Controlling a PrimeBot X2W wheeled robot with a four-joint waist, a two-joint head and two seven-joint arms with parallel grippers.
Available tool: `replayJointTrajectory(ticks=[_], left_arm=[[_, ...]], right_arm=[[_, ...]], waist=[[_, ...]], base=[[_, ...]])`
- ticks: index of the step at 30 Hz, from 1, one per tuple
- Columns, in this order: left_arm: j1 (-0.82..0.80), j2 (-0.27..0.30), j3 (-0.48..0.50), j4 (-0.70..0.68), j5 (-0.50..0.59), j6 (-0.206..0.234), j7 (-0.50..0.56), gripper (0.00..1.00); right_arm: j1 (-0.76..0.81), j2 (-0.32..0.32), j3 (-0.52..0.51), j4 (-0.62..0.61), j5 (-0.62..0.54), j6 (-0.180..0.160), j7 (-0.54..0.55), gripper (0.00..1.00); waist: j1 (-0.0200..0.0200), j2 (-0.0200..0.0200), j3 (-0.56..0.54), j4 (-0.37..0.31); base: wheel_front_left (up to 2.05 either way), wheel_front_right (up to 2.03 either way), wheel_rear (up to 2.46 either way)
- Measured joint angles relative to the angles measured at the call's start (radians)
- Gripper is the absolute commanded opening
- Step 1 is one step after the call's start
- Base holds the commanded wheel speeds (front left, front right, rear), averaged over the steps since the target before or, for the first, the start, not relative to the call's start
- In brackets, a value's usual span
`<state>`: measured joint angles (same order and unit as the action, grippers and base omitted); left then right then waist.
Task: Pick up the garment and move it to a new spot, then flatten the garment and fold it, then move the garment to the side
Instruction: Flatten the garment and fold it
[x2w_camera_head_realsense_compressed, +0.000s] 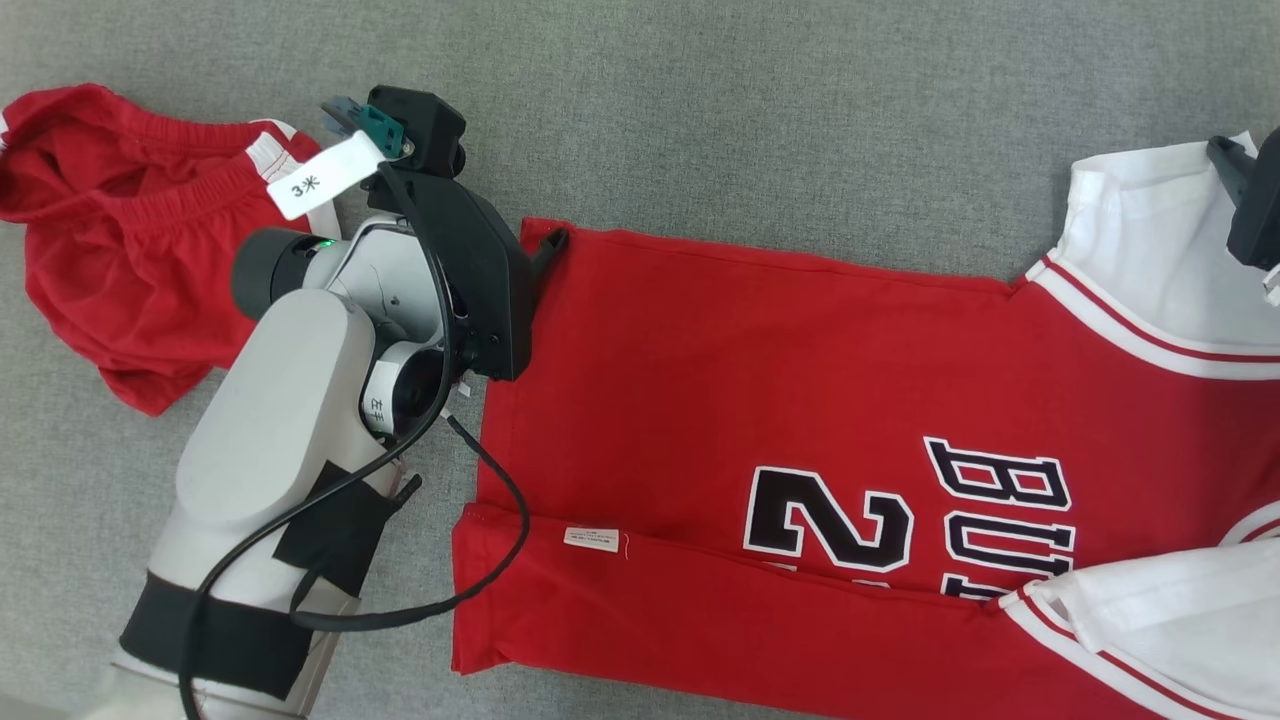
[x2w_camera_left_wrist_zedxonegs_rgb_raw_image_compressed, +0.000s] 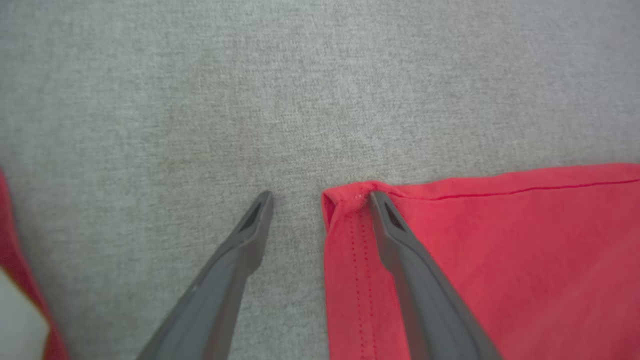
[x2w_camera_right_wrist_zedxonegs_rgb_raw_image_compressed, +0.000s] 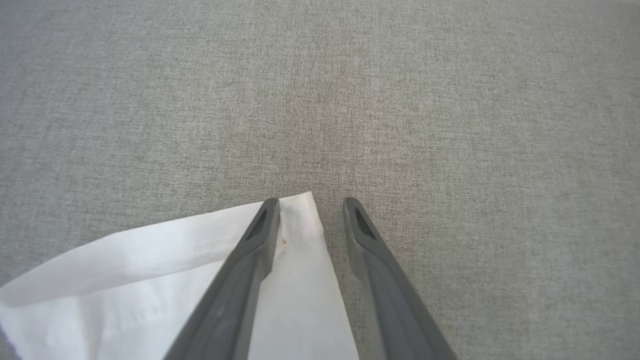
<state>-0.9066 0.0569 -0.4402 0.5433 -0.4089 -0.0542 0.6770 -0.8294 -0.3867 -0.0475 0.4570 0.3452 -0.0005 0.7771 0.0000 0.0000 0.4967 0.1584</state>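
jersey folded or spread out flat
Partly folded: the jersey lies flat, with its near side turned over the number, care label showing.

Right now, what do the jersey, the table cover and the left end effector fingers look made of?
Jersey: matte red knit, stitched hem; cotton or polyester, can't tell. Table cover: grey woven cloth, visible weave. Left end effector fingers: smooth dark grey, probably moulded plastic.

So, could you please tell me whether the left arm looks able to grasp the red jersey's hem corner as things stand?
Probably yes: the left tool stands open at the red jersey's hem corner, one finger over the cloth, the other over the grey surface, nothing between.
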Motion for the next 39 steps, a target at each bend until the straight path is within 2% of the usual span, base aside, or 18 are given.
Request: replayJointTrajectory(ticks=[1, 2, 3, 5, 7, 8, 9, 10, 11, 12, 24, 36, 39], left_arm=[[0.000, 0.000, 0.000, 0.002, -0.001, 0.000, 0.000, 1.00], [-0.001, 0.000, 0.000, 0.005, -0.001, 0.000, -0.001, 1.00], [-0.002, -0.001, 0.000, 0.008, -0.002, -0.001, -0.002, 1.00], [-0.003, -0.002, -0.001, 0.015, -0.003, -0.006, -0.006, 0.98], [-0.004, -0.002, 0.000, 0.021, -0.003, -0.008, -0.006, 0.88], [-0.004, -0.001, 0.000, 0.023, -0.003, -0.008, -0.008, 0.78], [-0.004, -0.001, 0.000, 0.026, -0.003, -0.008, -0.009, 0.47], [-0.004, -0.001, -0.001, 0.027, -0.004, -0.008, -0.009, 0.39], [-0.004, -0.001, -0.001, 0.029, -0.004, -0.008, -0.009, 0.11], [-0.004, -0.002, -0.001, 0.032, -0.004, -0.008, -0.009, 0.00], [-0.003, -0.011, -0.003, 0.057, -0.007, -0.009, -0.044, 0.00], [-0.003, -0.011, -0.001, 0.099, -0.003, 0.001, -0.107, 0.00], [0.002, -0.012, -0.008, 0.109, -0.003, -0.006, -0.124, 0.00]], right_arm=[[0.000, 0.000, 0.001, 0.000, -0.003, -0.001, -0.003, 0.42], [0.000, 0.000, 0.003, 0.001, -0.005, -0.001, -0.003, 0.16], [0.000, 0.000, 0.004, 0.003, -0.005, -0.001, -0.003, 0.02], [0.000, 0.000, 0.007, 0.009, -0.005, -0.001, -0.004, 0.00], [0.000, 0.000, 0.009, 0.013, -0.005, -0.001, -0.005, 0.00], [0.000, 0.000, 0.010, 0.016, -0.005, -0.001, -0.009, 0.00], [0.000, 0.000, 0.011, 0.019, -0.005, -0.001, -0.012, 0.00], [0.000, 0.000, 0.012, 0.022, -0.005, -0.001, -0.012, 0.00], [0.000, 0.000, 0.012, 0.023, -0.005, -0.001, -0.013, 0.00], [0.000, 0.000, 0.012, 0.024, -0.005, -0.001, -0.013, 0.00], [0.001, 0.007, 0.015, 0.035, -0.004, 0.000, -0.043, 0.00], [0.001, 0.024, -0.008, 0.056, -0.002, 0.000, -0.137, 0.00], [0.021, 0.029, -0.016, 0.043, 0.020, 0.012, -0.158, 0.00]], waist=[[0.0000, 0.0000, 0.000, 0.000], [0.0000, 0.0000, -0.001, 0.000], [0.0000, 0.0000, -0.002, 0.000], [0.0000, 0.0000, -0.003, 0.000], [0.0000, 0.0000, -0.005, 0.000], [0.0000, 0.0000, -0.007, 0.000], [0.0000, 0.0000, -0.008, 0.000], [0.0000, 0.0000, -0.009, 0.000], [0.0000, 0.0000, -0.011, 0.000], [0.0000, 0.0000, -0.012, 0.000], [0.0000, 0.0000, -0.021, -0.006], [0.0001, 0.0000, -0.050, -0.021], [0.0001, 0.0000, -0.061, -0.021]], base=[[0.00, 0.00, 0.00], [0.00, 0.00, 0.00], [0.00, 0.00, 0.00], [0.00, 0.00, 0.00], [0.00, 0.00, 0.00], [0.00, 0.00, 0.00], [0.00, 0.00, 0.00], [0.00, 0.00, 0.00], [0.00, 0.00, 0.00], [0.00, 0.00, 0.00], [0.00, 0.00, 0.00], [0.00, 0.00, 0.00], [0.00, 0.00, 0.00]])
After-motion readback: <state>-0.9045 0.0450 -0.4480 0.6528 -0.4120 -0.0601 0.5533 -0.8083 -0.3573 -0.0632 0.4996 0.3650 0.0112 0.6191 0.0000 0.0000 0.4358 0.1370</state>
